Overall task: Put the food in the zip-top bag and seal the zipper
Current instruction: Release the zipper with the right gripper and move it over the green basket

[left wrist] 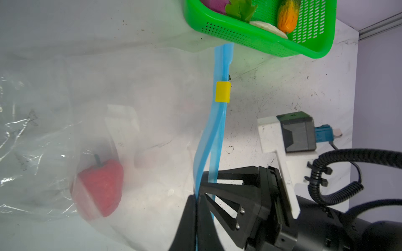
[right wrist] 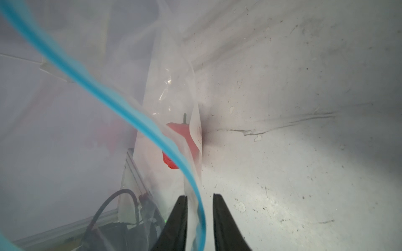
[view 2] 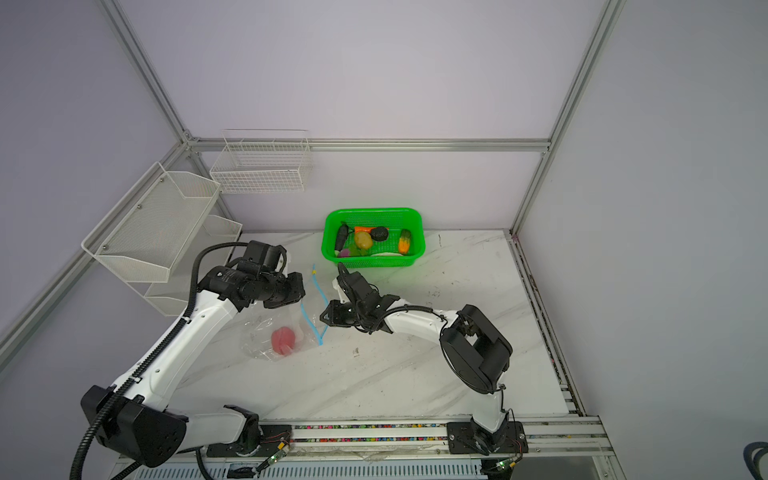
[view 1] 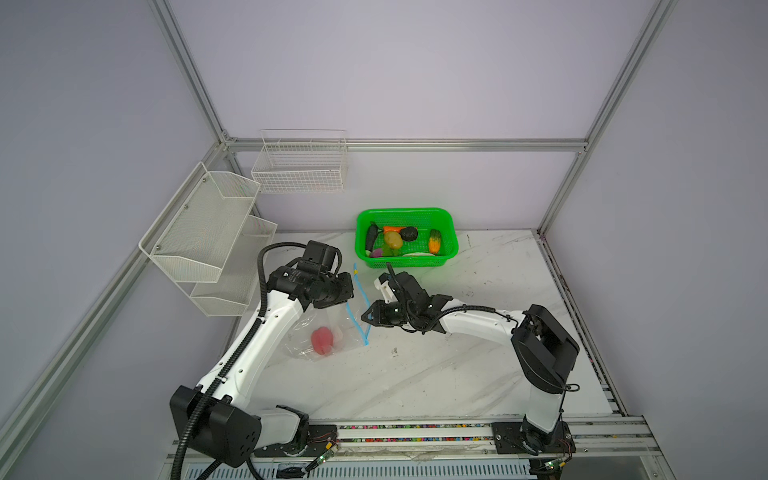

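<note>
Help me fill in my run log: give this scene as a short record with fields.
Bag: zip-top bag on table, unsealed
Inside bag: red pepper only
Seal: zipper open, yellow slider at the basket end
Basket: green basket, other vegetables inside
Right end effector: open, zipper between its fingers
Left end effector: shut, grip hidden

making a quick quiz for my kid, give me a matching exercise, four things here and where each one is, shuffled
Things:
1 red pepper
2 yellow potato
3 yellow slider
4 white wire basket

Places:
a on the back wall
b on the zipper
c inside the zip-top bag
d in the green basket

Pairs: 1-c, 2-d, 3-b, 4-a
</note>
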